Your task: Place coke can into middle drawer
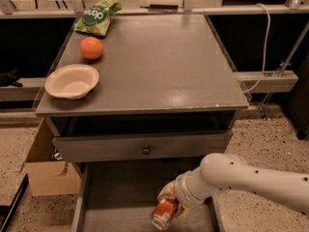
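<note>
Reaches in from the right with a white arm (251,180), down low in front of the counter (159,66). Holds the claw (170,202) over the pulled-out middle drawer (120,192), a little right of its middle. Grips the coke can (163,214) there, with the claw closed around the can's upper end. Tips the can on a slant, shiny silver end down and toward the front edge of the drawer. Cannot tell if the can touches the flat grey drawer floor or hangs just above it. Right above the open drawer, shows a shut drawer front (193,144) with a small round knob (146,150) in the middle. Up on the counter, close to the left edge, carries a pale bowl (72,81). Just behind the bowl, not touching it, has a round orange (91,48). At the back left corner, has a green snack bag (96,17). Down on the speckled floor, left of the counter, shows a brown cardboard box (48,175).
</note>
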